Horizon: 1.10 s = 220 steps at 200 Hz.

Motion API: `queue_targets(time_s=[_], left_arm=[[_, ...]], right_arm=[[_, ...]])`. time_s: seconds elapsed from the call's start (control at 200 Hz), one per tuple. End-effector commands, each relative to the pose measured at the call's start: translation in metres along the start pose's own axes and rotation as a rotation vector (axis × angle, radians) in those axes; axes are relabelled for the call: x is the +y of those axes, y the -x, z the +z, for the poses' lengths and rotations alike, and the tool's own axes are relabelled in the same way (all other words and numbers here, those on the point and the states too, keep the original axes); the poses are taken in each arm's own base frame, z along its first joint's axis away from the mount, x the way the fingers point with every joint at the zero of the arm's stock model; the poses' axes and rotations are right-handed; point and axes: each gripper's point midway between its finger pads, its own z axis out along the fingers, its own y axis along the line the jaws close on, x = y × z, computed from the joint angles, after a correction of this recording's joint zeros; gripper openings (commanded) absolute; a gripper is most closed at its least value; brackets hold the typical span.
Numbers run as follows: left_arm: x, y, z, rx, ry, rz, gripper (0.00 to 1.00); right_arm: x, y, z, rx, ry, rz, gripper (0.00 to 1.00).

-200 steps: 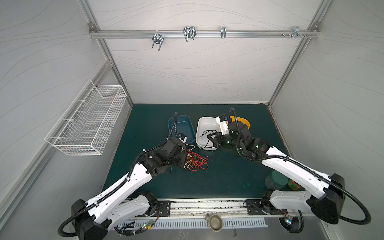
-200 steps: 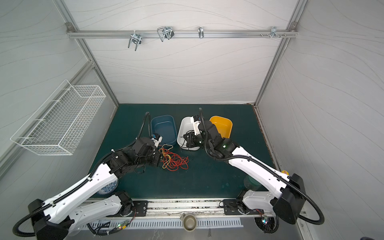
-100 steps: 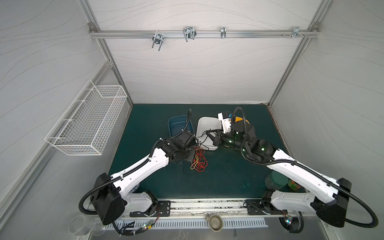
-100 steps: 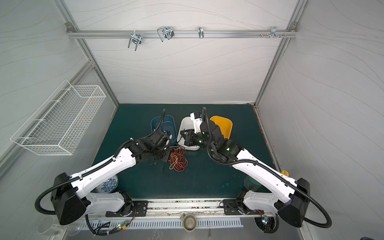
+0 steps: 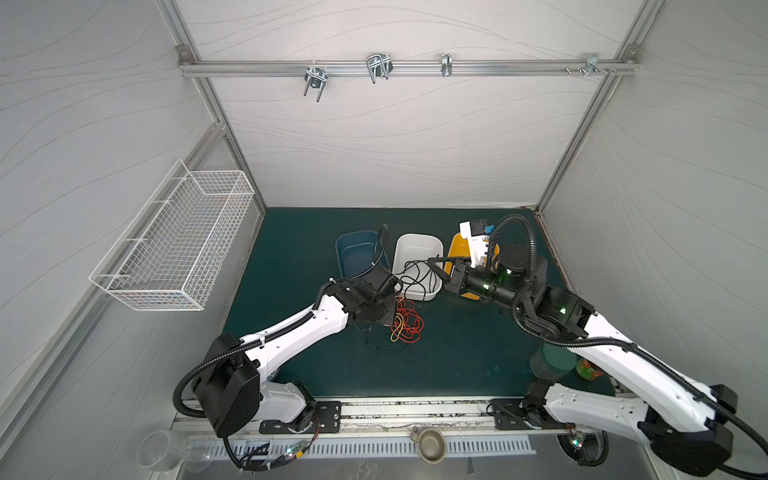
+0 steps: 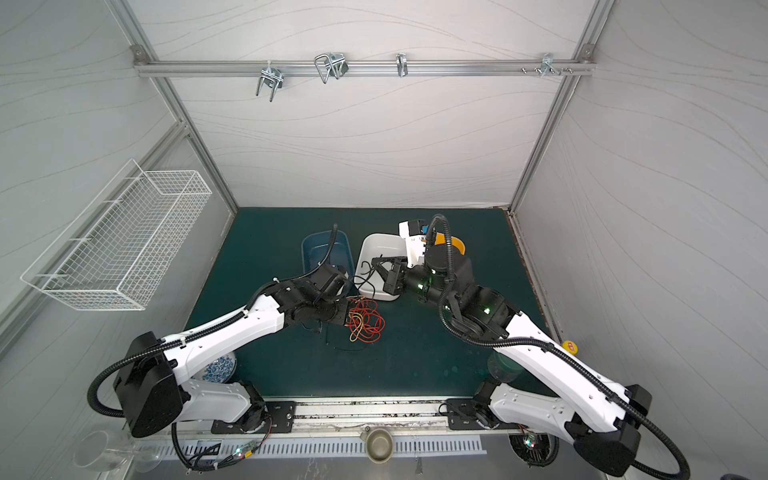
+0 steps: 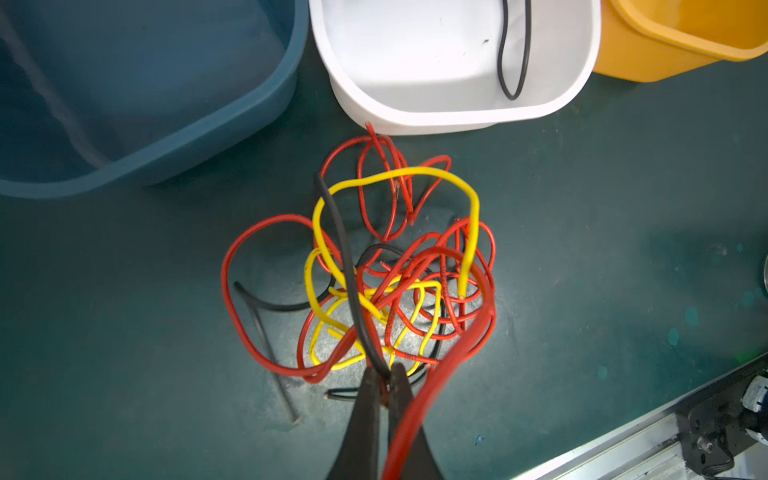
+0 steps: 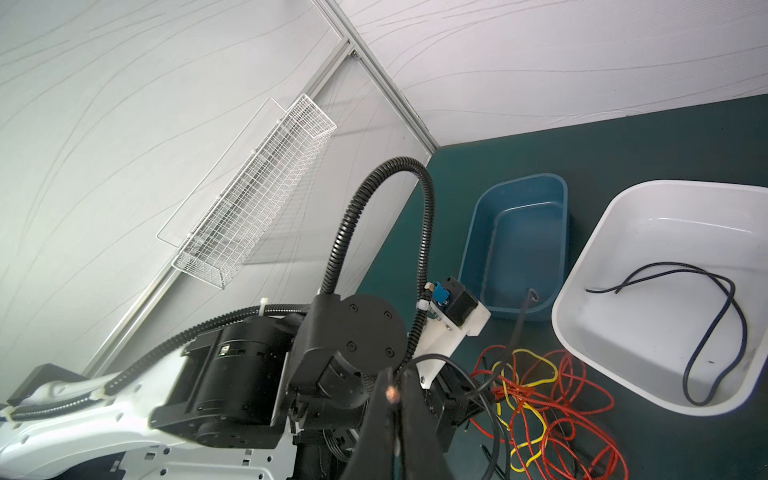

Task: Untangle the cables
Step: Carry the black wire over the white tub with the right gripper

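Note:
The cables (image 5: pixel 409 326) are a knot of red, yellow and black wires (image 7: pixel 395 282) on the green mat in front of the white tub (image 5: pixel 417 237). My left gripper (image 7: pixel 384 374) is shut on a black cable that rises out of the knot, and a red loop hangs over one finger. In both top views it sits at the knot's left edge (image 6: pixel 348 312). My right gripper (image 8: pixel 392 376) is shut on the bare copper end of another black cable and holds it above the white tub (image 6: pixel 380 237). One more dark cable (image 8: pixel 706 332) lies inside that tub.
A blue tub (image 5: pixel 353 245) stands left of the white one and a yellow tub (image 5: pixel 455 249) right of it. A wire basket (image 5: pixel 174 245) hangs on the left wall. A green jar (image 5: pixel 548 361) stands by the right arm's base, a small bowl (image 5: pixel 430 442) on the front rail.
The left arm has stretched out and its gripper has shifted right onto the knot, which is now pulled narrower. The right arm has drawn back to the right with its black cable.

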Motion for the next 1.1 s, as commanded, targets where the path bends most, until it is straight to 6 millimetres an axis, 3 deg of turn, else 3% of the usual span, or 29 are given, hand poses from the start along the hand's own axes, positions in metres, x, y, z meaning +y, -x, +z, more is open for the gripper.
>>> queue_targets(time_s=[0.0,0.115,0.305,0.585,0.885,1.095], left_arm=[[-0.015,0.015,-0.015,-0.074,-0.077,-0.022,0.06],[-0.014,0.015,-0.027,-0.097,-0.090,-0.022,0.00],[-0.009,0.005,-0.036,-0.089,-0.091,-0.019,0.00],[-0.003,-0.006,-0.047,-0.077,-0.087,-0.005,0.00],[0.000,-0.013,-0.057,-0.063,-0.084,0.094,0.00],[0.007,-0.004,-0.061,-0.104,-0.036,0.165,0.00]], right_arm=[[0.009,0.008,-0.012,-0.013,0.007,-0.018,0.00],[0.002,0.018,-0.014,-0.028,-0.020,-0.032,0.00],[-0.016,0.036,-0.009,-0.026,-0.070,-0.040,0.00],[-0.054,0.055,0.016,0.000,-0.136,-0.019,0.00],[-0.104,0.047,0.061,0.084,-0.223,-0.036,0.00],[-0.147,0.041,0.086,0.116,-0.318,-0.032,0.00]])
